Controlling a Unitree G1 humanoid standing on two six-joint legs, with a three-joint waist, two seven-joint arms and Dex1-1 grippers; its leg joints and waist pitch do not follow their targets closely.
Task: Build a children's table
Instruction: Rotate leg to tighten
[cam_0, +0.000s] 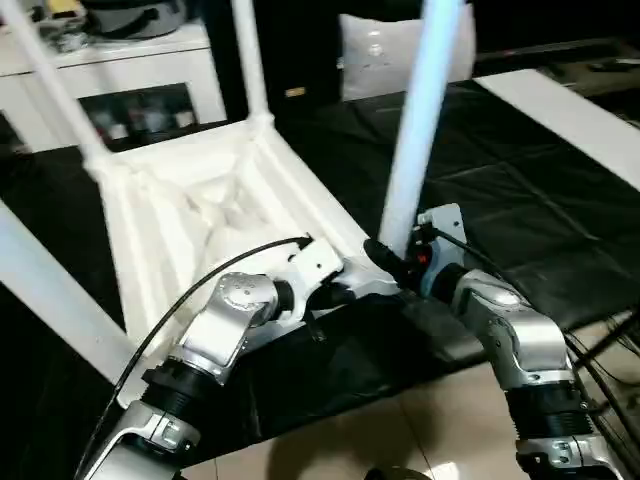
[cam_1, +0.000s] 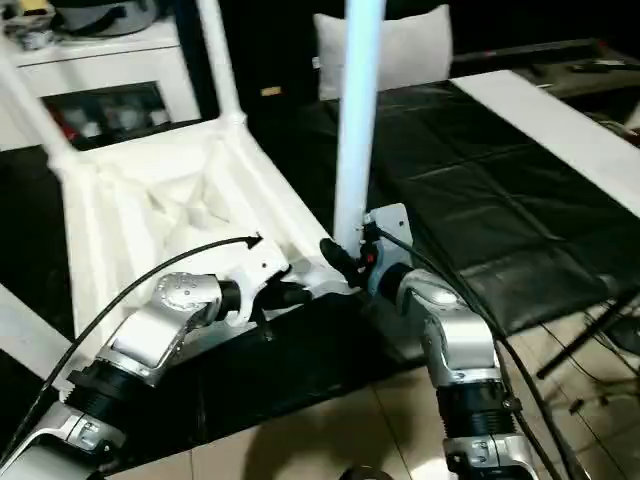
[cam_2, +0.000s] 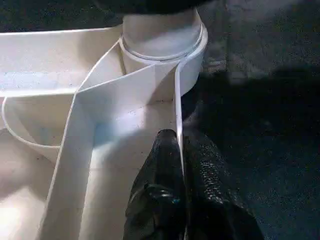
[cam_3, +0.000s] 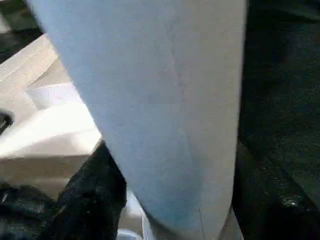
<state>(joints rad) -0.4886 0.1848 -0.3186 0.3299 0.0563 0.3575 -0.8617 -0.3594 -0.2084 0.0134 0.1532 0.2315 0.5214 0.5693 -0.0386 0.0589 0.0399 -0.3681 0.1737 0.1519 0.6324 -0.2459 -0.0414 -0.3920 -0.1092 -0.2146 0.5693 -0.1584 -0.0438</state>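
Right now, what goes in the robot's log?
left end effector: shut on white plastic tabletop rim | right end effector: around upright white leg | leg in corner socket

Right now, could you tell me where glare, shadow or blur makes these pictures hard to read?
Left eye view: the upturned white plastic table top glares, washing out its ribs. Right eye view: the tall white tapered leg carries a bluish sheen. Left wrist view: the black cloth falls into deep shadow beside the round corner socket. Right wrist view: the leg is very close and soft, its edges blurred.

White table top (cam_0: 200, 210), bluish-white leg (cam_0: 415, 130); black mat (cam_0: 520, 230); floor (cam_0: 420, 430) probably beige tile.
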